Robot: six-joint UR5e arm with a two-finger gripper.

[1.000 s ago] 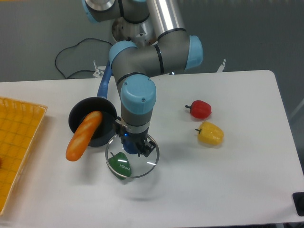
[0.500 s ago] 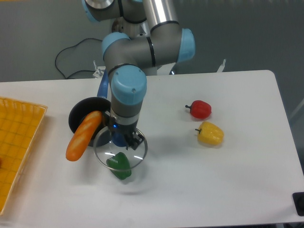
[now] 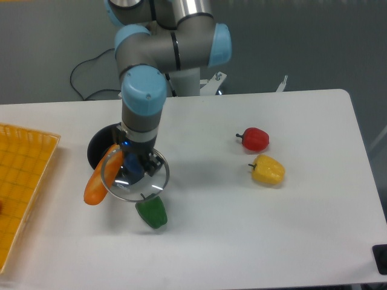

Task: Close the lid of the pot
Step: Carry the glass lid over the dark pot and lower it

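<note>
The dark pot sits left of centre on the white table, mostly hidden behind the arm. An orange carrot-like piece leans out over its front rim. The lid, a clear glass disc with a metal rim and blue knob, hangs in the air partly over the pot's front right edge and the carrot. My gripper is shut on the lid's knob from above. The pot's blue handle is hidden behind the arm.
A green pepper lies just below the lid. A red pepper and a yellow pepper lie to the right. A yellow mesh tray fills the left edge. A black cable trails behind the table.
My gripper has carried the lid left and slightly back, from above the green pepper toward the pot. The green pepper now lies uncovered.
</note>
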